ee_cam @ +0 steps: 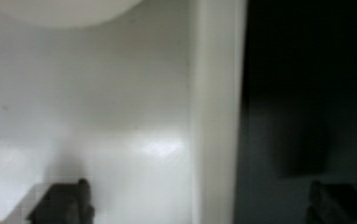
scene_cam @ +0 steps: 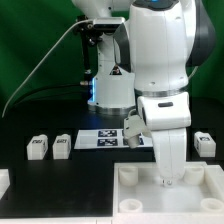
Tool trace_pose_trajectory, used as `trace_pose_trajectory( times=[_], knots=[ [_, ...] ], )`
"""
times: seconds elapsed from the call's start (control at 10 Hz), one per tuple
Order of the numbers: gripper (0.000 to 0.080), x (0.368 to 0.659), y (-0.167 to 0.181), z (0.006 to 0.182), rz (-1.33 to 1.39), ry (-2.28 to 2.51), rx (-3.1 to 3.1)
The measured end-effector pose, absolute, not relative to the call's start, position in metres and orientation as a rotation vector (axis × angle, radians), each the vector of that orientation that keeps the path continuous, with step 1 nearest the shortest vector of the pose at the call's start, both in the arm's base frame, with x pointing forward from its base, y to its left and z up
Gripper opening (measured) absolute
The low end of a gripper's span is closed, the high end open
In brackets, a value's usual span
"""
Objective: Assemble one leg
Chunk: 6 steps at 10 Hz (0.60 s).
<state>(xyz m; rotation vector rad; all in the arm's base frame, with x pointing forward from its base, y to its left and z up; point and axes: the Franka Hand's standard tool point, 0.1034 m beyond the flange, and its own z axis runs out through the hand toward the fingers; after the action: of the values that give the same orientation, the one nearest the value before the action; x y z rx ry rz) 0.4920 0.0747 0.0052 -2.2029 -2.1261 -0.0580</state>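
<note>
Two white legs with tag markers lie on the black table at the exterior view's left. A third leg lies at its right. My wrist camera's mount shows partly beside the arm. My gripper points down over the back wall of the large white tray-like part, far from the legs. In the wrist view the gripper is open and empty. One dark fingertip is over the white part, the other over the black table.
The marker board lies flat behind the tray-like part, between the legs. The arm's white base stands at the back with cables. A small white piece sits at the exterior view's left edge.
</note>
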Motion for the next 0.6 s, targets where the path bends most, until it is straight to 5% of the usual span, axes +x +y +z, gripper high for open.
trace_pose_trajectory(
  times=[0.1,0.6],
  knots=[
    [0.0636,0.4921,0.0746,0.0052,-0.058,-2.126,-2.203],
    [0.0649,0.4923,0.0741,0.0052,-0.059,-2.125,-2.205]
  ],
)
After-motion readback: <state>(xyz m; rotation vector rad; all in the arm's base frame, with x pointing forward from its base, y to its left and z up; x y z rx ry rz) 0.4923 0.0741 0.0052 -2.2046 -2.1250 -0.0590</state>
